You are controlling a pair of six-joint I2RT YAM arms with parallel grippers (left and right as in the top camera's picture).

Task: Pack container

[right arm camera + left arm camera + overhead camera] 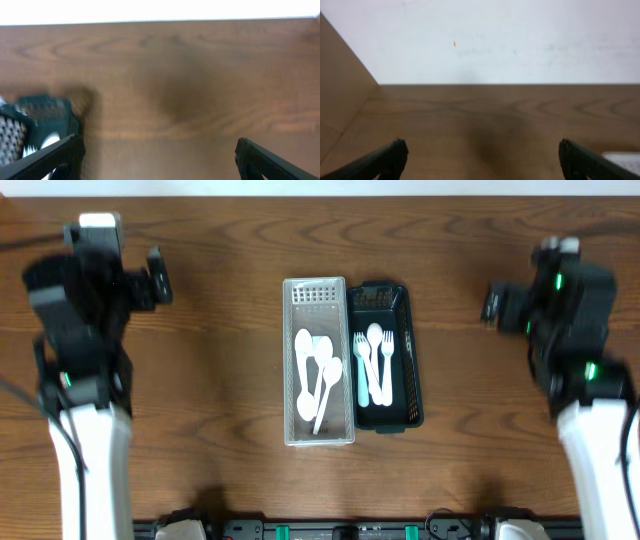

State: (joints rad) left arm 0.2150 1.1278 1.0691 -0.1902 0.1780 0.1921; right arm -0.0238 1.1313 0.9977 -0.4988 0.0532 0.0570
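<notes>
A clear plastic container (318,290) stands at the table's middle with several white spoons (318,375) in it. Touching its right side is a dark green basket (412,350) holding pale forks and a spoon (374,365). My left gripper (480,160) is open and empty over bare wood at the far left, well away from the containers. My right gripper (160,160) is open and empty at the far right. The right wrist view shows the dark basket (47,112) and the clear container's perforated end (10,137) at its left edge.
The wooden table (220,330) carries only the two containers. A white wall (510,40) rises behind the table's far edge. A light wooden panel (340,90) shows at the left in the left wrist view.
</notes>
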